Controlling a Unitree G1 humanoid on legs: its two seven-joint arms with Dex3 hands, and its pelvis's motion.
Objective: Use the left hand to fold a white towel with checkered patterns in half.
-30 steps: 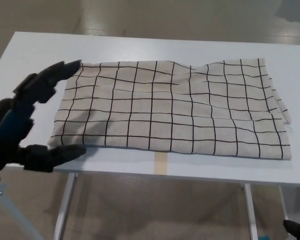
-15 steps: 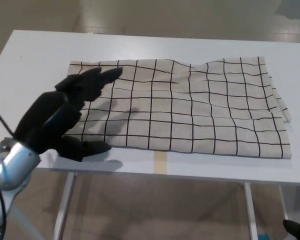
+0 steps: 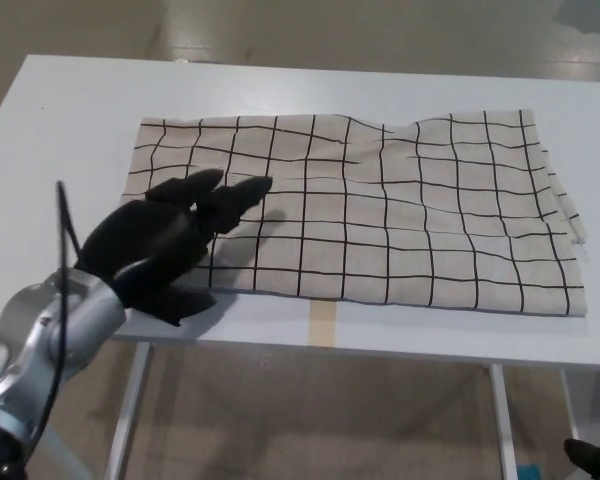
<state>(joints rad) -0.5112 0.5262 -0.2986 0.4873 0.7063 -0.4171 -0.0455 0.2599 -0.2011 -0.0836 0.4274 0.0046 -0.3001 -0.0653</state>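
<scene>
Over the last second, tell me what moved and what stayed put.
The left hand swung in from the table's left edge, over the towel, toward its near-left corner, fingers apart, gripping nothing yet. The towel stayed flat on the white table. The right hand is mostly out of view.

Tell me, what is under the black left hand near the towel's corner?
The left hand is over the near left part of the checkered towel, which lies flat on the white table. The towel corner below the hand is hidden from view, but the fingers are open above the towel and do not hold it.

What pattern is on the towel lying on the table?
A black grid of checks on an off-white towel, seen in the head view.
</scene>
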